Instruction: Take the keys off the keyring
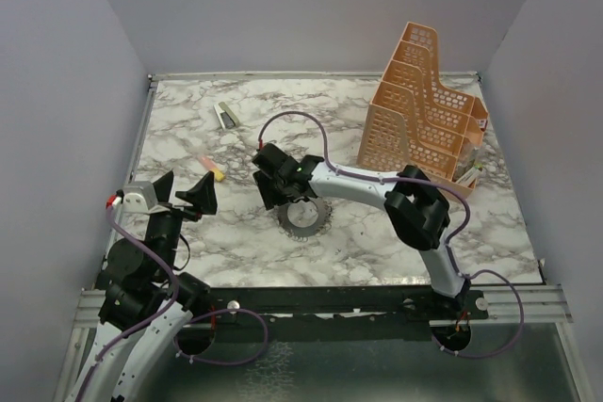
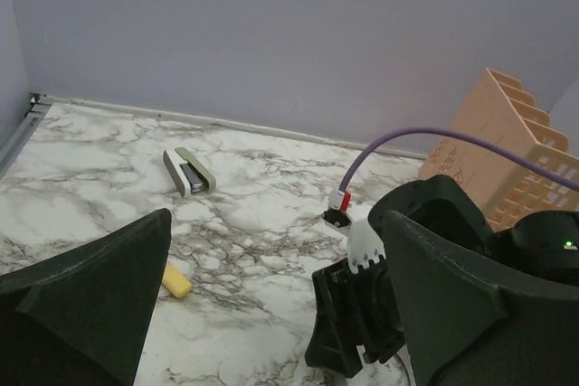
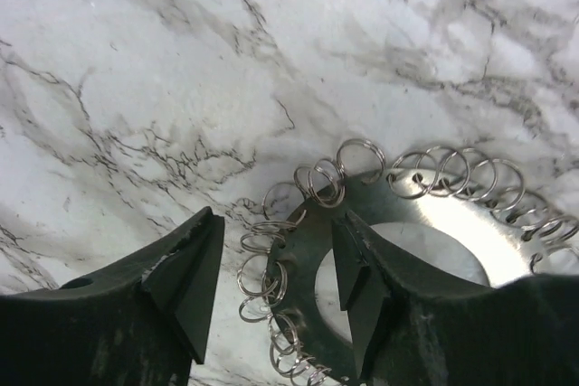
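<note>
Left arm (image 1: 141,280): silver-white link shells, black drum-shaped joint housings, purple cable (image 1: 226,361) looped at the base.
Right arm (image 1: 358,181): matching white shells, bulky black elbow, red-and-white plug (image 2: 340,198).
Left gripper (image 1: 185,193), right gripper (image 1: 280,179): matte black, wedge-shaped fingers.

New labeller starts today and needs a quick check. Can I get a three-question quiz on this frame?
1. True or false: the left gripper holds the keyring.
2. What sits between the right gripper's fingers? A) nothing B) the keyring's rim and keys C) a coin
3. Fill in: the orange file rack stands at the table's far ____ corner.
Key: 1 false; 2 B; 3 right.
</note>
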Action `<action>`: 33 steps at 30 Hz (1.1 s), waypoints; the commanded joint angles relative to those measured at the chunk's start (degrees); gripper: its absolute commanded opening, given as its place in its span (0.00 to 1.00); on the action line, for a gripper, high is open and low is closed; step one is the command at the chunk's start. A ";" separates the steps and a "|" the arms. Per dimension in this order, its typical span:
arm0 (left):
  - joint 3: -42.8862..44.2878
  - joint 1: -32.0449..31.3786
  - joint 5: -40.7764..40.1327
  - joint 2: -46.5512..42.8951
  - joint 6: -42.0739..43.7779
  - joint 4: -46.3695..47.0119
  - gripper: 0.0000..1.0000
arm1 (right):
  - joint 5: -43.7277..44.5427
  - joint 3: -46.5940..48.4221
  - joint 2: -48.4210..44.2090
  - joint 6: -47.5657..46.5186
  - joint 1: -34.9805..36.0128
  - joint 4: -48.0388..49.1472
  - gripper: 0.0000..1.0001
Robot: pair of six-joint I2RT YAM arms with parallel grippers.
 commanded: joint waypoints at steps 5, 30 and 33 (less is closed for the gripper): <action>-0.97 -0.19 2.06 1.71 0.40 -0.54 0.99 | 4.40 -7.58 -9.94 -5.35 -0.26 6.02 0.70; 5.82 -0.35 26.44 42.32 -8.38 -3.74 0.90 | 13.07 -62.49 -50.03 2.48 -5.50 38.82 1.00; 5.51 -0.98 25.83 44.90 -9.62 -2.70 0.87 | 13.53 -64.98 -53.91 4.20 -5.88 39.53 1.00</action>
